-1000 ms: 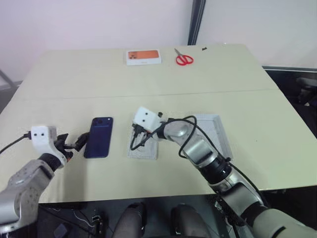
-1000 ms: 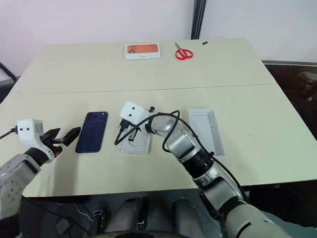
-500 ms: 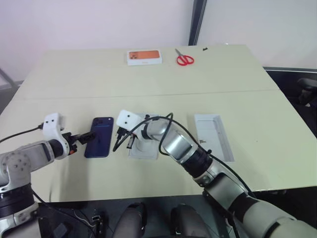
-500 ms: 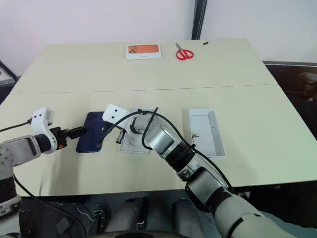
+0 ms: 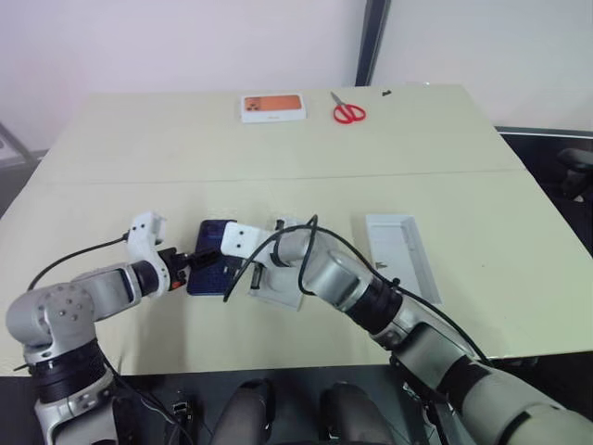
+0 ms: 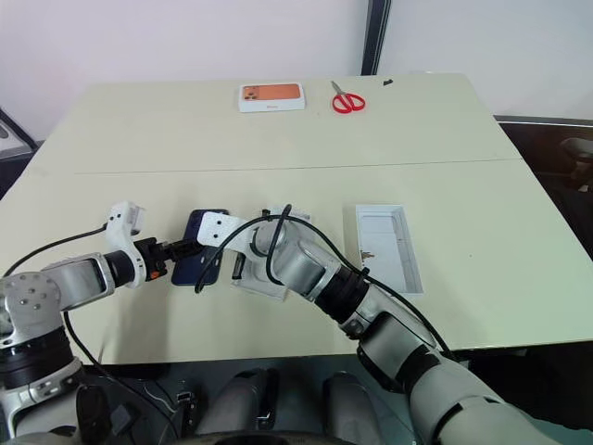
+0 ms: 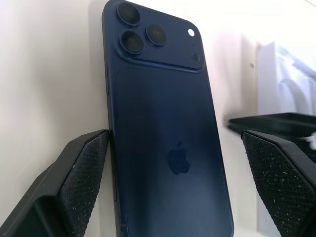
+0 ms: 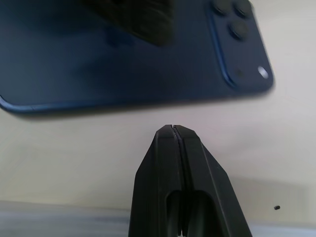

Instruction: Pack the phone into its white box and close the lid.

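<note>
Navy-blue phone [image 7: 168, 148], red-handled scissors [image 5: 348, 112], orange-pictured small box [image 5: 271, 107], beige table [image 5: 463, 185], black end effector fingers [image 7: 81, 185].

Right gripper [image 8: 173, 134] beside phone [image 7: 163, 143]

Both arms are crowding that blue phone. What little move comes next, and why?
Probably the left gripper closes on the phone. Its jaws stand open astride the phone's long edges, one pad touching, the other apart. The right gripper, shut, sits beside the phone's far edge, seemingly bracing it.
</note>
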Robot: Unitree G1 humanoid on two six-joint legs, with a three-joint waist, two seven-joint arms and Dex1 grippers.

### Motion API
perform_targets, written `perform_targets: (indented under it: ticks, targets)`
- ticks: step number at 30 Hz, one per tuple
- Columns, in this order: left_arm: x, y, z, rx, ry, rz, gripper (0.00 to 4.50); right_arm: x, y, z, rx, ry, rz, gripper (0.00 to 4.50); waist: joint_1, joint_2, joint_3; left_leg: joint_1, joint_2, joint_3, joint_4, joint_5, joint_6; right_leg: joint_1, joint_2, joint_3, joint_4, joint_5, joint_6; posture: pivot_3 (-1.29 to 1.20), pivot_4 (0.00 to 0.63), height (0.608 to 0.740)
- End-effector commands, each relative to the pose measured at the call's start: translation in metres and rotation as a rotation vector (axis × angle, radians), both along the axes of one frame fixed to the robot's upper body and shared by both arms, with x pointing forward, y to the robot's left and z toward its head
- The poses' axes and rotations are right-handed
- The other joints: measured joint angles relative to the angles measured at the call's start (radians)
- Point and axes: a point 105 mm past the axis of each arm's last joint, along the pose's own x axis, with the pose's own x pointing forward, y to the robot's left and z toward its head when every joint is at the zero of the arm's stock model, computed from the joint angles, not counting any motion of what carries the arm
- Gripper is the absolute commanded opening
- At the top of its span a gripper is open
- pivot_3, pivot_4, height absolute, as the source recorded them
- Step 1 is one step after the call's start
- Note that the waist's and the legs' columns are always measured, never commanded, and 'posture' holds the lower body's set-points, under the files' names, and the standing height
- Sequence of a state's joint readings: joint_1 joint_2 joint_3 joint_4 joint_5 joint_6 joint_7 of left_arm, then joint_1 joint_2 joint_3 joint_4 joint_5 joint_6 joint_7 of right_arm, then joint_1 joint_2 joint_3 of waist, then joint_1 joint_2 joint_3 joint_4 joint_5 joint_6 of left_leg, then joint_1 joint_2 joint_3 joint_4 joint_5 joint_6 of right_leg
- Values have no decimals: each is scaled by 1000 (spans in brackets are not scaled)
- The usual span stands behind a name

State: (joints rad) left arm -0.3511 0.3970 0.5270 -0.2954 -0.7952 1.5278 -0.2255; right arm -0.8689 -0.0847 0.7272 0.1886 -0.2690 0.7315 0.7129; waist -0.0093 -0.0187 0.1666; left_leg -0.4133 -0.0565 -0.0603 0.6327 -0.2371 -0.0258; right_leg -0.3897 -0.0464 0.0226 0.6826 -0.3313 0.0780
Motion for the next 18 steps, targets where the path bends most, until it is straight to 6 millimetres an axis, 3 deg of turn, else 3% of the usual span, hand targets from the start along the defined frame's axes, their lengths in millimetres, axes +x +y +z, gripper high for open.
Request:
perform_targets:
  ticks: [1,10,18]
  targets:
    - [-11,-28,-14,-39,80,-111,4496,-5,7,12,-5,-55,57,0,0,0,0,0,0,0,0,0,0,0,0,0,0,0,0,0,150,740]
    - [-15,-41,-14,-93,70,-134,4496,-6,6,13,23,-39,58,0,0,0,0,0,0,0,0,0,0,0,0,0,0,0,0,0,150,740]
    - [-7,-34,-13,-145,68,-64,4496,-5,4,14,32,-34,52,0,0,0,0,0,0,0,0,0,0,0,0,0,0,0,0,0,150,740]
